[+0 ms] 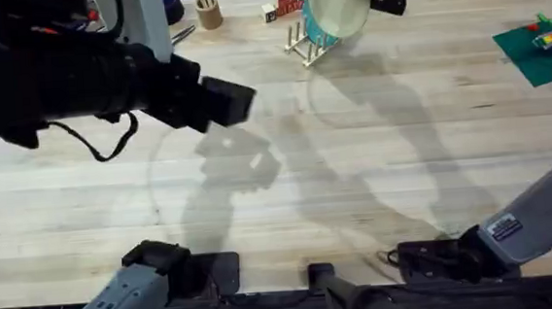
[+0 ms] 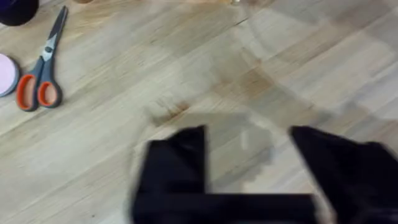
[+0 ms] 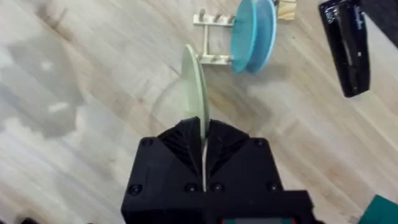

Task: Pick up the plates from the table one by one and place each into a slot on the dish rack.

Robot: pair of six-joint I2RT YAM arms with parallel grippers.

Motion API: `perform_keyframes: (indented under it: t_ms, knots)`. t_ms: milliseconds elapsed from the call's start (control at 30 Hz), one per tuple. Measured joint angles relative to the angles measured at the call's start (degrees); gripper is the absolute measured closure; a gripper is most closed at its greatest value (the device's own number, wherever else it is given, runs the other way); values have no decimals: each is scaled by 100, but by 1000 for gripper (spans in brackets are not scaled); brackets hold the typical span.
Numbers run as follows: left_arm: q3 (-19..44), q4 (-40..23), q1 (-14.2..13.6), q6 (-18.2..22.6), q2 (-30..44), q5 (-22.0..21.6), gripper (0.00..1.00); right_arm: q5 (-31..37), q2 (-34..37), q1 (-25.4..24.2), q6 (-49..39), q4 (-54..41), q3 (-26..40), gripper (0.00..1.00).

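The right gripper (image 3: 203,146) is clamped on the rim of the cream-yellow plate (image 3: 194,84), holding it edge-on and upright, presumably so that it can slide down between the pegs instead of landing flat on them. The dish rack (image 3: 214,38) serves as the landmark: the held plate hangs just above its near end, lined up roughly parallel with the turquoise plate (image 3: 254,34), which already stands in a slot at the far side of the rack. Seen from overhead, the pale plate (image 1: 337,6) covers only one end of the rack (image 1: 303,45), with the turquoise one (image 1: 314,30) peeking out just behind it.

The left gripper (image 2: 249,171) hovers over bare table (image 2: 186,74), well away from the rack, its fingers spread wide with nothing between them; it looks parked out of the way so the other arm has room. A pair of orange-handled scissors (image 2: 42,68) lies on the table, well apart from the rack and no part of the job.

My judgement: one plate is racked, the second is about to go in, and the next move calls for a straight descent into a free slot
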Motion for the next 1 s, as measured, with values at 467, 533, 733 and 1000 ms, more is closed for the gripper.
perform_keyframes:
  t_ms: [467,533,733,1000]
  knots:
    - [0,96,0,112,0,-129,5,939,0,396,-13,875,20,972]
    - [0,96,0,114,0,-129,5,1003,0,480,-13,1017,20,972]
    - [0,94,0,116,0,-129,6,1112,0,527,-9,1347,22,972]
    - [0,94,0,116,0,-129,5,1129,0,522,-8,1383,24,972]
